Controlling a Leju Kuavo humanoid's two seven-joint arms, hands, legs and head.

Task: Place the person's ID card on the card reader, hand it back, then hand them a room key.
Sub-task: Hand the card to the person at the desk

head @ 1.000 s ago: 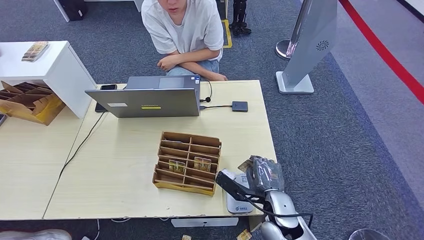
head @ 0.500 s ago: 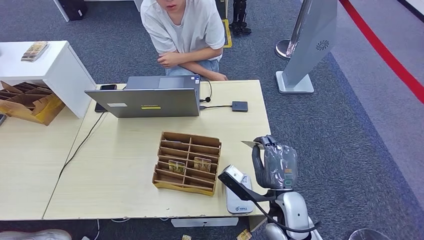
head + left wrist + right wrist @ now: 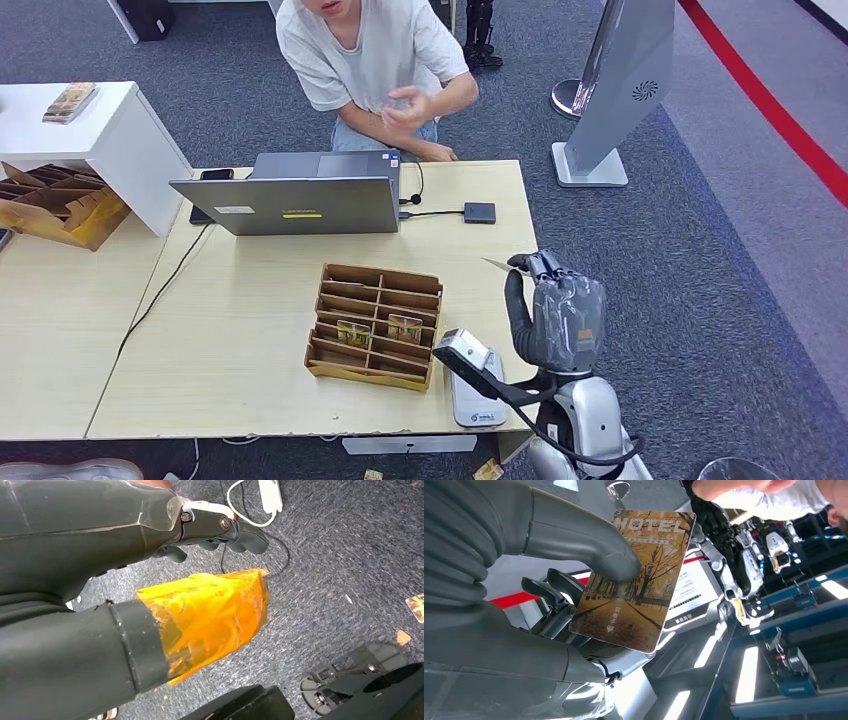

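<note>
The right robot hand (image 3: 556, 318) is raised upright over the counter's (image 3: 250, 330) near right corner, beside the card reader (image 3: 473, 385), its thumb and fingers pinching a "HOTEL" room key card (image 3: 634, 580), across from a seated person's (image 3: 370, 60) lifted hand (image 3: 405, 108).

R arm raised past table edge, right hand (image 3: 556, 318) upright, thumb (image 3: 589, 545) pinching a card (image 3: 634, 580) vs dark fingers (image 3: 549, 592). Left hand (image 3: 220, 527) hangs low, fingers open, holding nothing.

Organizer (image 3: 375, 325) between laptop (image 3: 300, 200) and card reader (image 3: 478, 390).
</note>
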